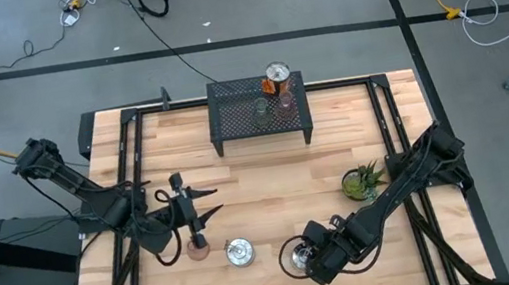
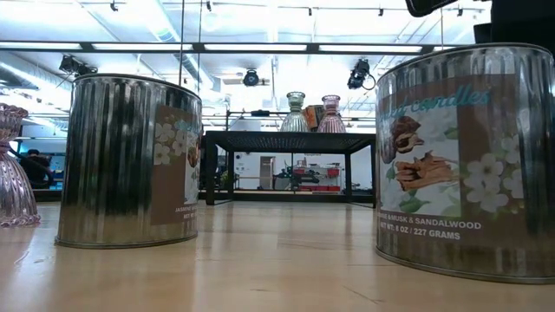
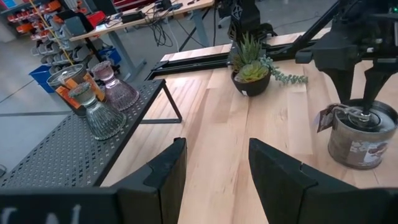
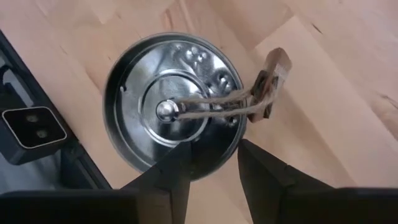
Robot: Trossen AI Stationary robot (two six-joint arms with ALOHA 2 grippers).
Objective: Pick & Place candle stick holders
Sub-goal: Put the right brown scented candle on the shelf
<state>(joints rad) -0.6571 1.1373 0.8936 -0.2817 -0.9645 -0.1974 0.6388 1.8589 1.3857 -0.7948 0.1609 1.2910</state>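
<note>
Open worktop stretches between the black rack and 2 tins at the near edge.

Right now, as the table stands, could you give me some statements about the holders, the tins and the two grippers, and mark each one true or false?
1. Two holders, the pale green holder and a pinkish holder, stand on the black mesh shelf. True.
2. The third holder lies tipped over. False: it stands upright on the table.
3. The left gripper is open and empty. True.
4. The right gripper holds the potted succulent. False: it hangs open above a tin's lid.
</note>
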